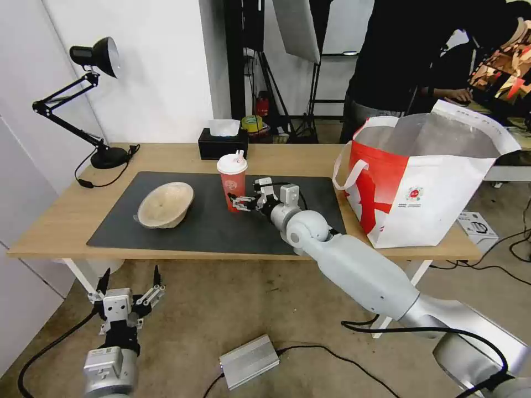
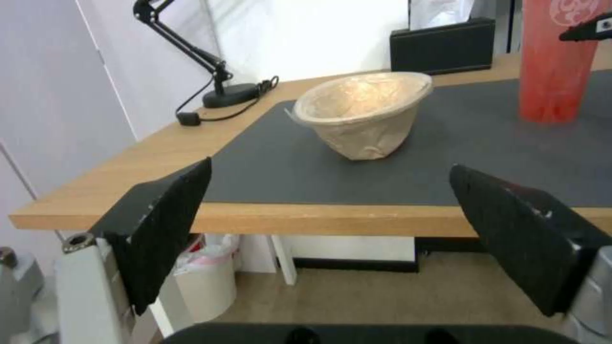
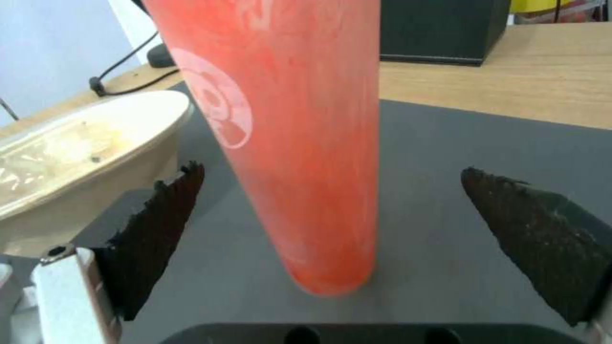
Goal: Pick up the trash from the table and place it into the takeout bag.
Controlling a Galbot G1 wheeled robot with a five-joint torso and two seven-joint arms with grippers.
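Cup: red cup [image 1: 232,185] with white lid stands upright on the mat [image 1: 215,232], about midway between the mat's near and far edges, just in front of the tissue box [image 1: 222,145]
Right gripper: right gripper [image 1: 239,202] reaches over the mat to the cup at mid height; its fingers are spread wide, with the cup's lower body between the two pads [image 3: 159,229] and a gap on each side, neither pad touching
Cup from the right wrist: the cup [image 3: 300,143] rises from the mat straight ahead of the gripper, its white round logo facing the pad on the bowl's side
Bowl: tan bowl [image 1: 165,204] sits tilted on the mat beside the cup, on the lamp's side, apart from the cup and from the right gripper
Left gripper: left gripper [image 1: 129,284] points level toward the table from in front of its near edge, a little above table-top height, fingers spread apart and holding nothing; the bowl [image 2: 363,112] lies ahead of it, well apart
Bag: bag [image 1: 426,182] stands open on the table's end beside the mat, on the far side of the cup from the bowl, foil lining showing, one white handle hanging toward the mat
Lamp: black lamp [image 1: 91,105] at the table's far corner beyond the bowl
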